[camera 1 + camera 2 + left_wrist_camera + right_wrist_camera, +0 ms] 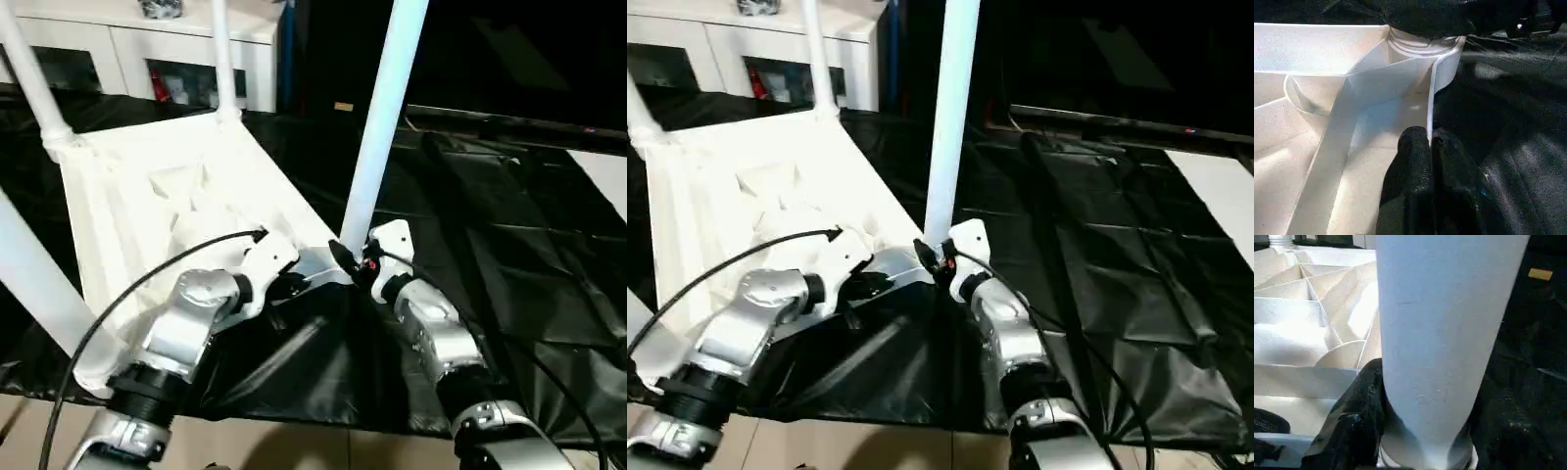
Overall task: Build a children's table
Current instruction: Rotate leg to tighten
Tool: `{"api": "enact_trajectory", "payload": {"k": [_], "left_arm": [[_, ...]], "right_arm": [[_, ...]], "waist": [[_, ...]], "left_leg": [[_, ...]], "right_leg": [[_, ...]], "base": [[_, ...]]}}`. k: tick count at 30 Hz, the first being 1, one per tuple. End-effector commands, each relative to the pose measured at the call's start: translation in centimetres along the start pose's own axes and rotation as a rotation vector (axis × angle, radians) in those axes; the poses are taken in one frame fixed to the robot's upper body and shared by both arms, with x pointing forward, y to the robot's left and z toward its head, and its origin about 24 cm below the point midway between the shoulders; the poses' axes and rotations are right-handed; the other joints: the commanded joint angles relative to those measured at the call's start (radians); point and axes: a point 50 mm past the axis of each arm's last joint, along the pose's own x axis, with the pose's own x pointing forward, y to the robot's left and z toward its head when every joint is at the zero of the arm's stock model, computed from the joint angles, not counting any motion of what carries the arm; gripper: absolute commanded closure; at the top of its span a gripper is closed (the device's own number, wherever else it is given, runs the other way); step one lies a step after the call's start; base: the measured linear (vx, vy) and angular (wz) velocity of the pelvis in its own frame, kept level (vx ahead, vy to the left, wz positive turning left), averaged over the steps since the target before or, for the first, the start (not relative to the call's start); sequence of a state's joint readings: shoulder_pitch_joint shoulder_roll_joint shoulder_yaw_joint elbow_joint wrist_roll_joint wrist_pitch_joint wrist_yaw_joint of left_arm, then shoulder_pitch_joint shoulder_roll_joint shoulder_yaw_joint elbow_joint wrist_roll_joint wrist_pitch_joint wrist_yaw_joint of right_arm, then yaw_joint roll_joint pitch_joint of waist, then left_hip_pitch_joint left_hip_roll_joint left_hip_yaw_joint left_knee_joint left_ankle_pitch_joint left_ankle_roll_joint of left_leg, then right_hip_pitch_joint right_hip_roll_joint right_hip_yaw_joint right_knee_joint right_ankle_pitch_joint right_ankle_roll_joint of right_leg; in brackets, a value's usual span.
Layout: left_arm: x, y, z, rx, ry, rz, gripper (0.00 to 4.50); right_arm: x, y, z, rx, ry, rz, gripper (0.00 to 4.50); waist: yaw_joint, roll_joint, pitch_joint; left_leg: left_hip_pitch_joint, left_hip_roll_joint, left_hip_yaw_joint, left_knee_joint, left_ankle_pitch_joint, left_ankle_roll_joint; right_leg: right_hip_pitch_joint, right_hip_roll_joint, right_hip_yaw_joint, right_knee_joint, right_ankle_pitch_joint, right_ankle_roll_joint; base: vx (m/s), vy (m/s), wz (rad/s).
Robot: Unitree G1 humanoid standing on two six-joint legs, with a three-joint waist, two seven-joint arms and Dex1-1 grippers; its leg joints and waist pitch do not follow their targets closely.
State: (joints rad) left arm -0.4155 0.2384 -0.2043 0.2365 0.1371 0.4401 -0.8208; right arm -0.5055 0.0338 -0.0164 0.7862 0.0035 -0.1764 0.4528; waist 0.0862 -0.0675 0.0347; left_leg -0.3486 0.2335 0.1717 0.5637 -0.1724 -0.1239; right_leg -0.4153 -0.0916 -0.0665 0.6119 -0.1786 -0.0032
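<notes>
1. Black plastic sheeting covers the work surface in your head views, with a white glass-door cabinet behind it. The table top lies ribbed side up on the sheeting, and four legs rise from its corner sockets: the near-right leg, far-right leg, far-left leg and near-left leg.
2. Head views, grippers: your left gripper sits at the top's near edge beside the near-right corner; your right gripper sits at the foot of the near-right leg.
3. Left wrist view: your two black fingers are pinched together on the thin upright edge wall of the top, just short of the corner socket.
4. Right wrist view: the near-right leg stands directly before the camera. One black finger lies against its base; you cannot tell from this whether the claw is clamping the leg or merely flanking it.
</notes>
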Motion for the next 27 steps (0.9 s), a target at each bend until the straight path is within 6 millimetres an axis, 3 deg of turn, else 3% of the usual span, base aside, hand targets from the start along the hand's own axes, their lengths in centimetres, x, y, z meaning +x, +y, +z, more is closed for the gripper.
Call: {"api": "enact_trajectory", "payload": {"k": [1,6,11,15,17,27], "left_arm": [[1.8,-2.2,2.1,0.002,-0.115,-0.062,4.50],[0.5,-1.8,1.9,0.050,-0.145,-0.144,4.50],[-0.7,-1.3,1.6,0.068,-0.145,-0.209,4.50],[-1.8,-0.4,1.0,0.096,-0.118,-0.257,4.50],[-2.2,0.0,0.8,0.113,-0.108,-0.275,4.50],[-4.0,1.4,0.1,0.146,-0.061,-0.382,4.50]], "right_arm": [[1.3,5.7,-0.7,0.008,0.028,0.267,1.77],[0.2,3.2,0.0,-0.036,0.020,0.322,1.24],[-0.8,1.1,0.7,-0.060,0.036,0.408,1.24],[-2.2,-0.8,1.3,-0.083,0.076,0.548,1.24],[-2.7,-1.4,1.4,-0.101,0.105,0.612,1.24],[-3.3,-2.7,2.8,-0.153,0.174,0.806,2.06]], "waist": [[0.001,-0.001,-0.044],[0.003,0.000,-0.047],[0.008,0.000,-0.051],[0.010,0.007,-0.051],[0.012,0.006,-0.051],[0.024,0.003,-0.051]], "left_leg": [[-0.005,-0.010,0.007,-0.070,-0.316,0.020],[-0.009,-0.009,0.010,-0.069,-0.285,0.035],[-0.009,-0.010,0.014,-0.062,-0.221,0.053],[-0.005,-0.005,0.016,-0.061,-0.205,0.062],[-0.001,-0.004,0.018,-0.059,-0.206,0.064],[-0.002,-0.004,0.017,-0.059,-0.212,0.050]], "right_leg": [[0.038,-0.034,0.031,-0.092,-0.407,-0.081],[0.043,-0.033,0.034,-0.086,-0.329,-0.106],[0.052,-0.031,0.035,-0.074,-0.227,-0.152],[0.050,-0.029,0.035,-0.070,-0.188,-0.179],[0.048,-0.027,0.035,-0.064,-0.143,-0.206],[0.053,-0.031,0.034,-0.061,-0.168,-0.212]], "base": [[0.000,0.000,0.00],[0.000,0.000,0.00],[0.000,0.000,0.00],[0.000,0.000,0.00],[0.000,0.000,0.00],[0.000,0.000,0.00]]}}
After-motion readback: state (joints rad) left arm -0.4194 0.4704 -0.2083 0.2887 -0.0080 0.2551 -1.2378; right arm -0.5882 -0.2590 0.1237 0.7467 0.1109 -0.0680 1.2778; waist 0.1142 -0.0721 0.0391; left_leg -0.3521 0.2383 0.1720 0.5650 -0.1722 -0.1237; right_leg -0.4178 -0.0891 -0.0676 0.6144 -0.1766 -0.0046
